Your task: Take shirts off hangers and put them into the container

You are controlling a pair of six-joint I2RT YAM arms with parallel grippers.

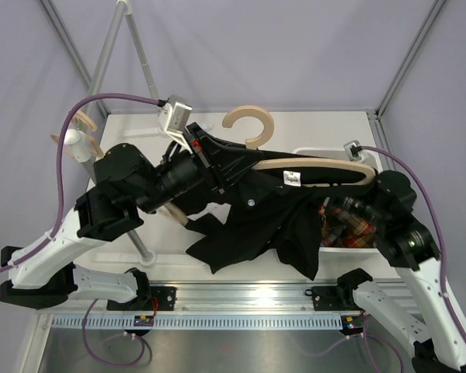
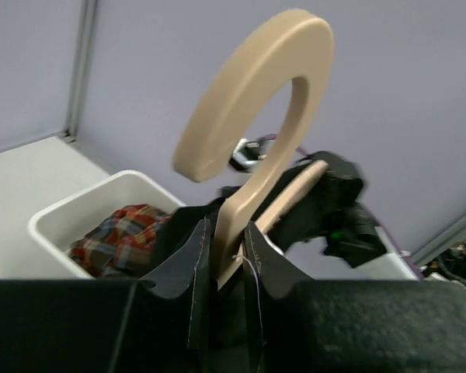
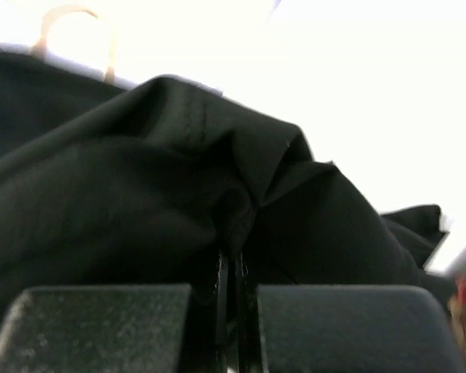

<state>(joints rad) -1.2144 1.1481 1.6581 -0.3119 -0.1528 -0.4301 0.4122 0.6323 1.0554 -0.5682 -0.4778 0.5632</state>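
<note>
As the left wrist camera looks along its own grip, the left fingers are closed on the neck of the hanger, just below its big curved hook. That hook is smooth pale wood, thick and rounded, standing up out of the grip. Beyond and to the left sits the container, white plastic with rounded corners. The plaid shirt is already bundled inside it, soft red and navy flannel.

Over to the right wrist view: the right fingers are pressed together with a fold of the black shirt nipped between them. It's matte, limp cloth, heaped in soft ridges and filling most of the picture.

Now from above. The hanger's long axis runs left to right across the tabletop, hook toward the far edge. Its thin bowed arm reaches out to the container at the right edge. The black shirt sags below it toward the near edge, loose and crumpled. So the left arm has the wood and the right arm has the cloth, and the right arm is the one nearer the container. My read: the cloth has to slide off along that arm, rightward, while the left holds the wood steady. A second hanger sits by the rail at the far-left corner.
</note>
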